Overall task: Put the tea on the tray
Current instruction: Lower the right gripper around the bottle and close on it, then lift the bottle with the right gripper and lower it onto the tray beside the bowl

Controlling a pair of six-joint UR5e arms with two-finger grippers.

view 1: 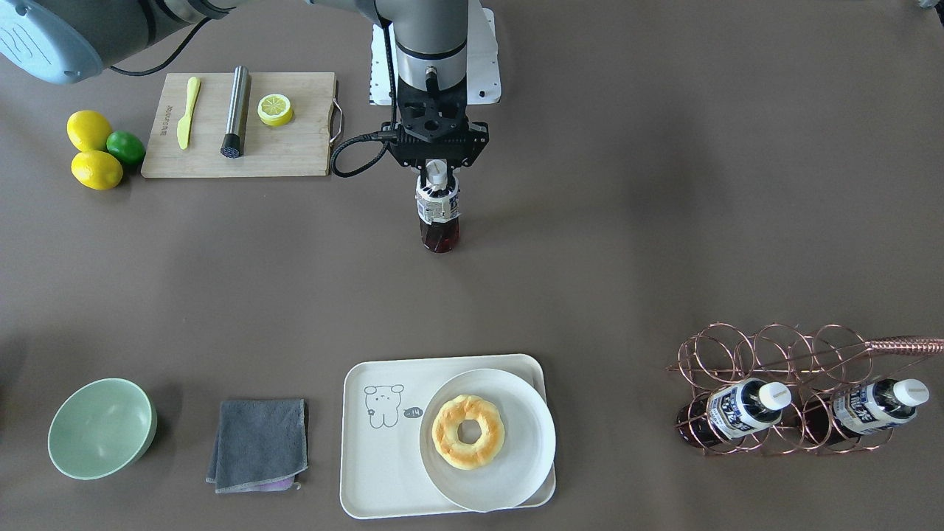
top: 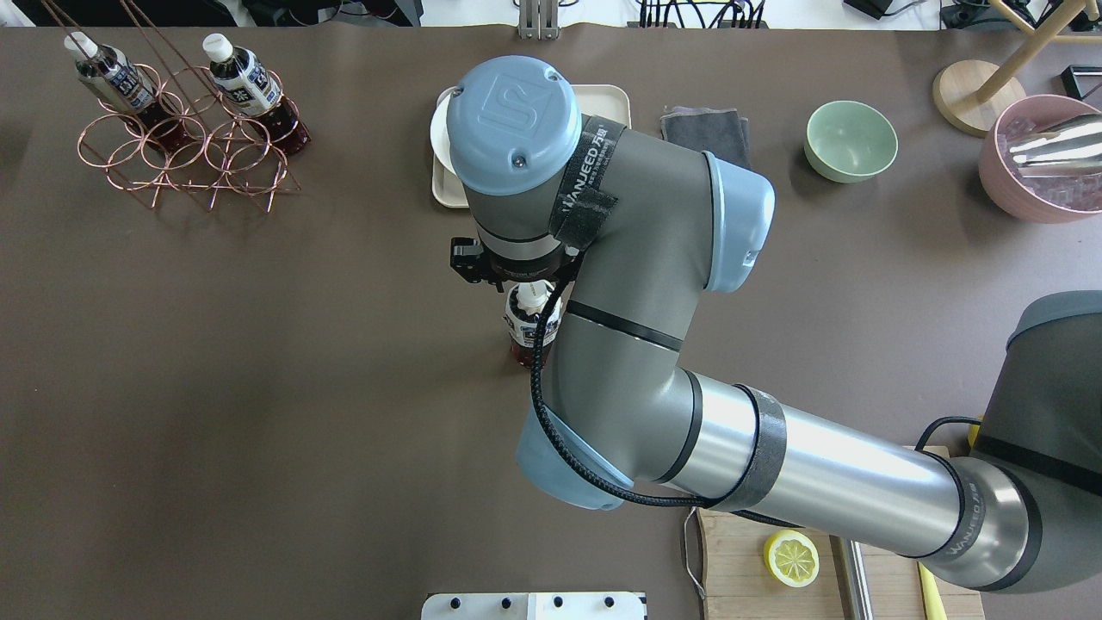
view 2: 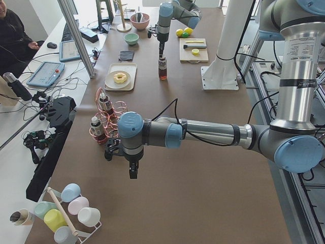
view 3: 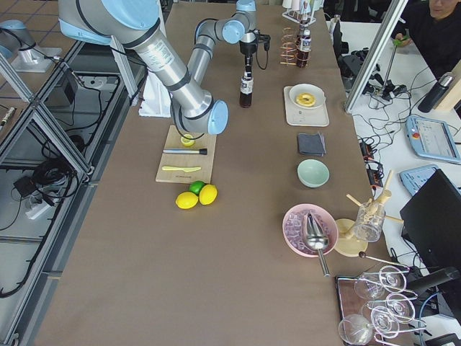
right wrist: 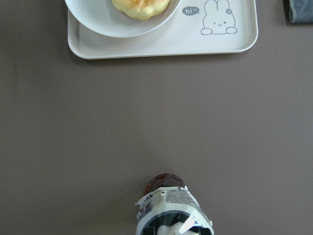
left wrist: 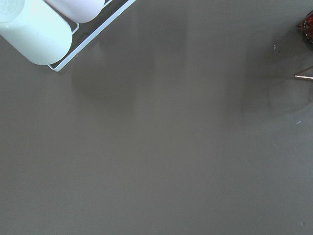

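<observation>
The right claw [view 1: 436,175] clamps the tea [view 1: 439,214], short of the tray [view 1: 369,479].
Its fingers pinch the white cap, and the bottle stands upright directly beneath the claw at the table [view 1: 627,221]. Ahead, well apart, the tray carries a plate [view 1: 516,472] with a doughnut [view 1: 467,431]. Far off, I cannot tell whether the left claw [view 2: 133,174] is apart or together.

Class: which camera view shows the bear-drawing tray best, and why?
Exterior front-facing: the tray shows almost whole, its bear drawing clear. The right wrist view crops it; overhead, the right arm hides most; both side views show it small; the left wrist view misses it.
</observation>
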